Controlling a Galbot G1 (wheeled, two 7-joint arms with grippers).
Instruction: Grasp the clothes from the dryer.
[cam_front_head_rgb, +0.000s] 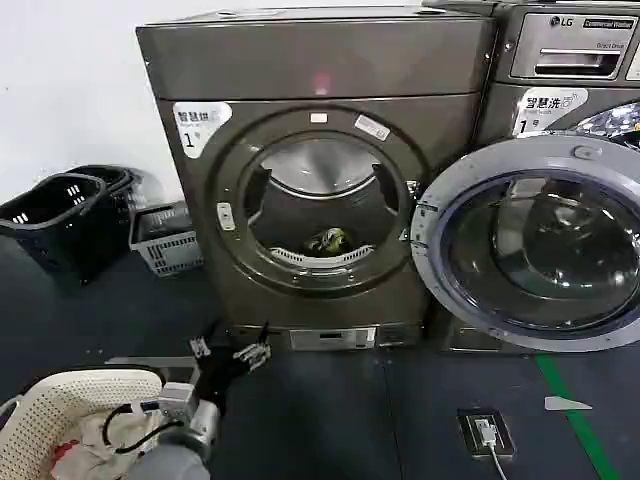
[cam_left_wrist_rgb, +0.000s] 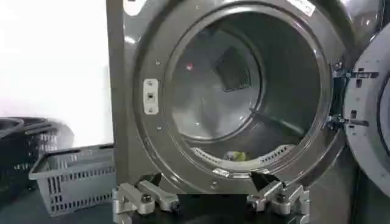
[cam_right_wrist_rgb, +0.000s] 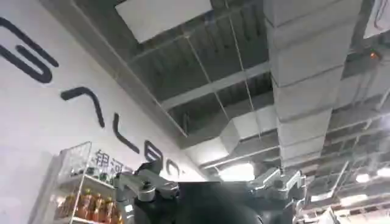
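The dryer (cam_front_head_rgb: 300, 70) stands ahead with its round door (cam_front_head_rgb: 530, 245) swung open to the right. The clothes (cam_front_head_rgb: 328, 240), a small yellow-green bundle, lie at the bottom front of the drum (cam_left_wrist_rgb: 244, 91). In the left wrist view the clothes (cam_left_wrist_rgb: 235, 156) show just behind the porthole's lower rim. My left gripper (cam_front_head_rgb: 232, 352) hangs open low in front of the dryer's base, below and left of the porthole. Its fingers (cam_left_wrist_rgb: 152, 198) are spread wide with nothing between them. My right gripper (cam_right_wrist_rgb: 213, 190) points up at the ceiling, open and empty.
Two black baskets (cam_front_head_rgb: 60, 205) and a grey crate (cam_front_head_rgb: 165, 238) stand on the floor left of the dryer. A white woven basket (cam_front_head_rgb: 70, 395) holding pale cloth sits at the lower left. The LG machine (cam_front_head_rgb: 570, 50) adjoins on the right. A floor socket (cam_front_head_rgb: 485, 432) lies nearby.
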